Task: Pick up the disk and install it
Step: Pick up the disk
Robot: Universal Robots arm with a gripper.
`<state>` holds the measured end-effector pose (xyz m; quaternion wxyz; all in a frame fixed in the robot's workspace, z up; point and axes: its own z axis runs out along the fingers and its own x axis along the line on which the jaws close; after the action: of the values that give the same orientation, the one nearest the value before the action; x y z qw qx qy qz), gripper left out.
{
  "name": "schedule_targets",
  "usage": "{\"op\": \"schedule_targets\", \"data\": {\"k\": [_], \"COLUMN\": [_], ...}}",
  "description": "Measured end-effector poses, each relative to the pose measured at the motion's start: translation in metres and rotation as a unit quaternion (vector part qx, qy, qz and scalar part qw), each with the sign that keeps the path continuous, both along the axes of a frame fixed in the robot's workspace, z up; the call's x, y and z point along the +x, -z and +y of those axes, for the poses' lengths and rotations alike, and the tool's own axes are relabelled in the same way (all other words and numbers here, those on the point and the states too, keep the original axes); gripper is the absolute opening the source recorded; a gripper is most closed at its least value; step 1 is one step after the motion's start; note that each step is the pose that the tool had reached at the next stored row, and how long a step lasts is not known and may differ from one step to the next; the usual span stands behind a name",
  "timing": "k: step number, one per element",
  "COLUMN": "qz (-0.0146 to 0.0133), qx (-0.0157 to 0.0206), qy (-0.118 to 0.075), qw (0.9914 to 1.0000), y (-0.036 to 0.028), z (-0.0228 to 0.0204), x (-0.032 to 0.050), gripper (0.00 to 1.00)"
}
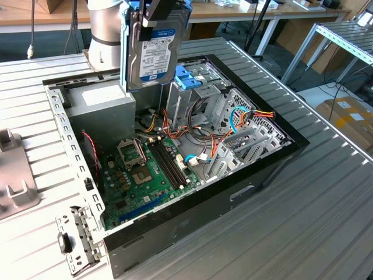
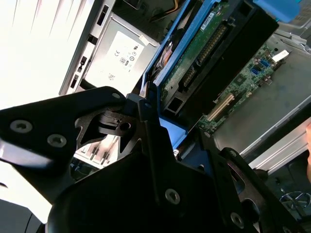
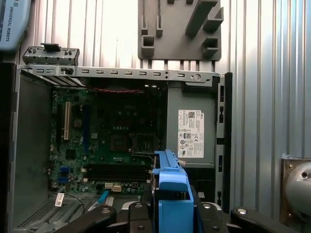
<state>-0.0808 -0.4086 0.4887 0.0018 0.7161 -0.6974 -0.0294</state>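
The arm's black gripper point(image 1: 157, 13) has its jaws clenched on the flat silver-grey metal disk in its light-blue plastic frame point(image 1: 156, 51). The disk hangs upright above the open black computer case point(image 1: 192, 224), over the case's grey power supply box point(image 1: 99, 105). The case rests on a ribbed metal tabletop point(image 1: 303, 233).

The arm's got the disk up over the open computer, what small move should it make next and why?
Probably shift the disk a little toward the exterior view's right, over the drive cage. The gripper holds it on edge, raised near the power supply, while the cage with blue tabs sits just beside it, lower down.
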Motion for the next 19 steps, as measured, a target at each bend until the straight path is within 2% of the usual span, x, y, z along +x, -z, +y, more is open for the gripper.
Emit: {"op": "schedule_targets", "data": {"k": [19], "qz": [0.0], "qx": [0.0], "qy": [0.0], "qw": [1.0], "y": [0.0004], "z": [-0.0055], "x": [0.0059], "gripper": [0.37]}}
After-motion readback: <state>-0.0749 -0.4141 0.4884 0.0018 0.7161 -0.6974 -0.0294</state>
